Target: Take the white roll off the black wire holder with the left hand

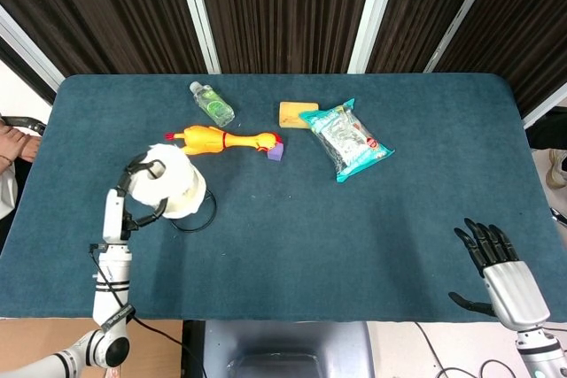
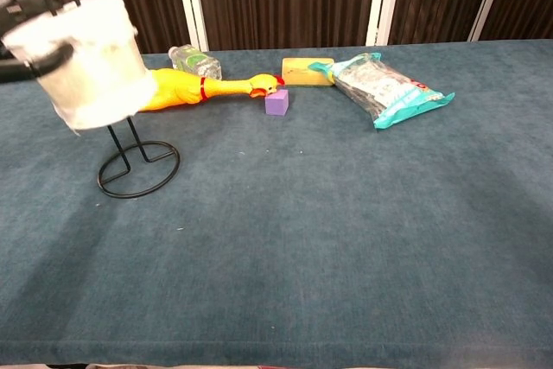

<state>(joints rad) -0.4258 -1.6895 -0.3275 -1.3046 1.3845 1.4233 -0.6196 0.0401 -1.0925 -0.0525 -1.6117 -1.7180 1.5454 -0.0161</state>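
Left hand (image 1: 124,194) — white roll (image 2: 89,60), seemingly intact

My left hand (image 1: 133,190) holds the roll (image 1: 170,185) up near the top of the holder (image 2: 136,169). At two o'clock from it lie the rubber chicken (image 1: 221,140), block (image 1: 275,152) and packet (image 1: 345,140). My right hand (image 1: 496,265) hangs at four o'clock.

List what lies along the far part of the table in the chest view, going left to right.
Clear bottle → yellow rubber chicken → purple block → yellow sponge → teal snack bag.
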